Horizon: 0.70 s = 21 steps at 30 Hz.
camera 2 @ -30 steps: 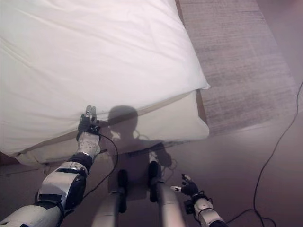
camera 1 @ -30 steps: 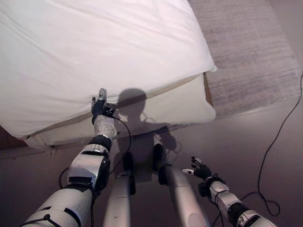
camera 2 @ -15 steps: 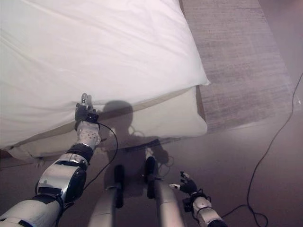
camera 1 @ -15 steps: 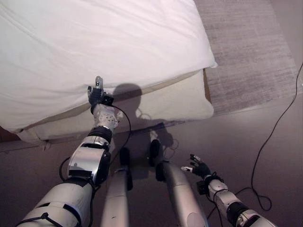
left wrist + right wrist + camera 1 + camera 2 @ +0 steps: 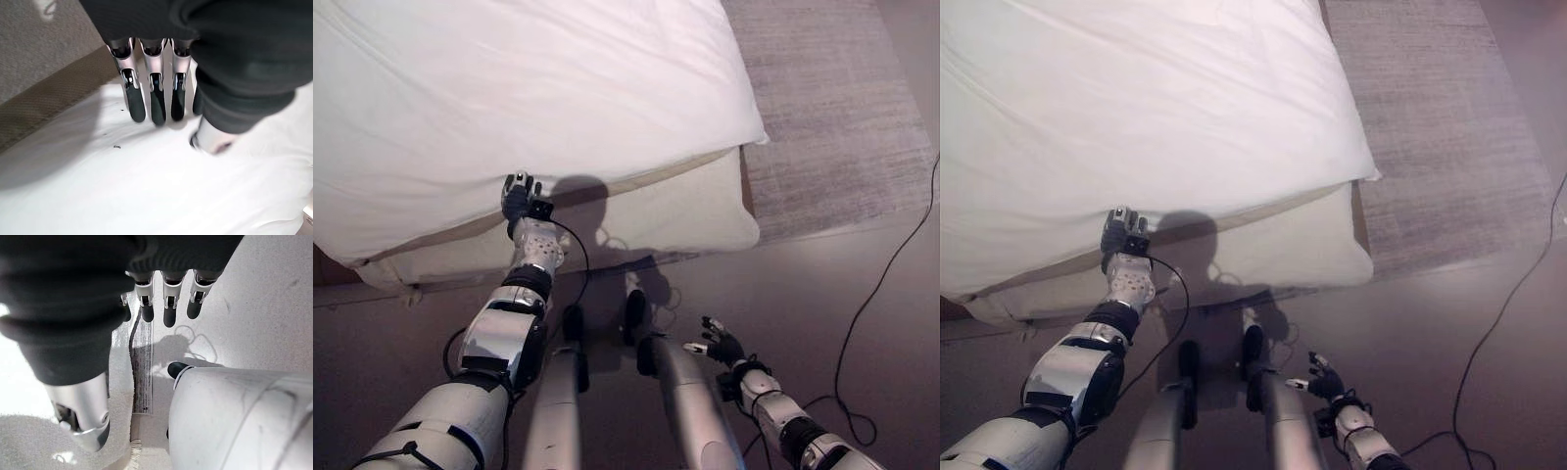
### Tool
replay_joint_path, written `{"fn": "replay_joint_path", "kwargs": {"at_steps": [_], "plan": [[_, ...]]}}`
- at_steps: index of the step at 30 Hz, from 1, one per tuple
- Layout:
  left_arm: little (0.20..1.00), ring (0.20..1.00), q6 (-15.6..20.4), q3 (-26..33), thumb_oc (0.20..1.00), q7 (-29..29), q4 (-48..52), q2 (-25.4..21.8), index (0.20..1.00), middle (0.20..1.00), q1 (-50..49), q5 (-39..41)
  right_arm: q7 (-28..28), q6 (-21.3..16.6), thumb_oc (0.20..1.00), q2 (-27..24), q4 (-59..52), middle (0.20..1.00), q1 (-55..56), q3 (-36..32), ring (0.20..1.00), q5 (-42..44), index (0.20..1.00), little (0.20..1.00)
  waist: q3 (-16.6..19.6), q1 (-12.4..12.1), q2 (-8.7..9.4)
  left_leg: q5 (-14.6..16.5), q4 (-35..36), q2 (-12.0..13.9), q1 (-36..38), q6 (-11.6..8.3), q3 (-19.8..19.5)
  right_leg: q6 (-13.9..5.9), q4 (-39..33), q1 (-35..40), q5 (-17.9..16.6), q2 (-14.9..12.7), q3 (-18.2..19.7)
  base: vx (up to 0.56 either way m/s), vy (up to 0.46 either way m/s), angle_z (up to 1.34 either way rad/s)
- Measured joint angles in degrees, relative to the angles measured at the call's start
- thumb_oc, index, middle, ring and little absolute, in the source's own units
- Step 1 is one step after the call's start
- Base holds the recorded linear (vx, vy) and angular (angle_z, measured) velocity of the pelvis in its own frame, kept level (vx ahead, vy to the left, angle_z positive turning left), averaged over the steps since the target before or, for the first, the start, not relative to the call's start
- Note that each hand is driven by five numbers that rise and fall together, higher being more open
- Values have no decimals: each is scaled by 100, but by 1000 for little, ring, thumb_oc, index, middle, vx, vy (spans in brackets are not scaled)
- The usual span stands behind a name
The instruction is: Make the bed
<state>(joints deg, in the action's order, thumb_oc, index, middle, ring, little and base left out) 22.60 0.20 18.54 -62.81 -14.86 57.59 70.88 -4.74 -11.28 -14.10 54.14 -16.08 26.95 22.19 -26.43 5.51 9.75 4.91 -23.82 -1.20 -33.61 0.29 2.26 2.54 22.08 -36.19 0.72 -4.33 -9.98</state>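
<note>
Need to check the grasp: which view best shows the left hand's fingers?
The left wrist view: the fingers reach straight onto the white duvet, holding nothing. Both eye views show the left hand small at the duvet's edge.

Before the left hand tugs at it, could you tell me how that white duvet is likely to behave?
The duvet will probably be floppy: it creases and drapes over the mattress edge. It looks puffy, so likely light for its bulk. Pulled at one spot by the left hand, it would probably bunch there rather than slide as one piece.
</note>
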Motion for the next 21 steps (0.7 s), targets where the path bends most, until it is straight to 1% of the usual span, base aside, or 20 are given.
{"fn": "replay_joint_path", "kwargs": {"at_steps": [4, 8, 11, 13, 15, 16, 17, 18, 19, 20, 21], "plan": [[200, 200, -90, -121, 200, -5, -85, -19, 200, 200, 156, -5, -2, 0, 1000, -2, -11, 1000, -6, -1, 1000, 1, 1000, 1000, 0, 9, -1, -2, -3, -1, 0, 4, 8, -11, -2, 0, -5, -3, 3, 0, 0, 0], [200, 200, -96, -126, 200, -5, -130, -12, 200, 200, 319, -7, -10, 2, 1000, -6, -38, 1000, -7, -5, 1000, 3, 1000, 1000, -3, 22, -4, -3, 1, 1, -2, 5, 12, -10, -4, -4, -7, -2, 3, 0, 0, 0], [200, 200, -81, -129, 200, 15, -22, 67, 200, 200, 370, 0, -99, 7, 1000, -25, -367, 1000, -19, -15, 1000, 82, 1000, 1000, -10, 42, -15, -3, 5, 1, -3, 5, 13, -11, -6, -6, -6, -1, 3, 0, 0, 0], [200, 200, -8, -134, 200, 21, 510, 160, 200, 200, 254, -2, -152, -21, 1000, -50, -703, 1000, -22, -69, 1000, 187, 1000, 1000, -42, 15, -43, -3, 6, 0, -10, 5, 13, -5, -6, -13, -11, -4, 3, 0, 0, 0], [200, 200, 147, -290, 200, 23, 954, 343, 200, 200, 194, -9, -203, -112, 1000, -26, -925, 1000, -125, -72, 1000, 280, 1000, 1000, -49, -18, -52, -4, 13, -2, -7, 5, 12, 7, -6, -13, -18, -5, 3, 0, 0, 0], [200, 200, 241, -366, 200, 32, 1545, 428, 200, 200, 6, -9, -228, -122, 1000, -27, -1020, 1000, -217, -92, 1000, 344, 1000, 1000, -70, -36, -75, -3, 27, -4, -11, 5, 10, 7, -9, -12, -17, -8, 3, 0, 0, 0], [200, 200, 303, -384, 200, 27, 1784, 489, 200, 200, -72, -15, -231, -139, 1000, -29, -1071, 1000, -241, -149, 1000, 362, 1000, 1000, -92, -37, -101, -5, 32, -9, -12, 7, 8, 8, -9, -12, -18, -12, 3, 0, 0, 0], [200, 200, 392, -501, 200, 33, 2427, 675, 200, 200, -372, 0, -298, -152, 1000, -14, -1120, 1000, -388, -200, 1000, 481, 1000, 1000, -144, -130, -176, -8, 52, -18, -5, 13, 5, 7, -9, -2, -18, -23, 0, 0, 0, 0], [200, 200, 478, -523, 200, 8, 2870, 733, 200, 200, -599, -20, -337, -177, 1000, -17, -1121, 1000, -379, -219, 1000, 568, 1000, 1000, -175, -129, -205, -10, 63, -20, 5, 14, 8, 7, -8, 3, -18, -27, 1, -12, 6, 7], [200, 200, 597, -686, 200, -9, 3269, 912, 200, 200, -852, -11, -378, -203, 1000, -15, -1109, 1000, -536, -250, 1000, 702, 1000, 1000, -245, -228, -312, -19, 60, -27, 11, 24, -7, 6, 7, 19, -17, -34, -3, 8, 2, 10], [200, 200, 647, -709, 200, -12, 3387, 965, 200, 200, -958, -12, -399, -211, 1000, -12, -1112, 1000, -548, -249, 1000, 772, 1000, 1000, -267, -205, -331, -21, 53, -30, 12, 27, -12, 7, 12, 19, -18, -36, -3, -11, 14, 11]]}}
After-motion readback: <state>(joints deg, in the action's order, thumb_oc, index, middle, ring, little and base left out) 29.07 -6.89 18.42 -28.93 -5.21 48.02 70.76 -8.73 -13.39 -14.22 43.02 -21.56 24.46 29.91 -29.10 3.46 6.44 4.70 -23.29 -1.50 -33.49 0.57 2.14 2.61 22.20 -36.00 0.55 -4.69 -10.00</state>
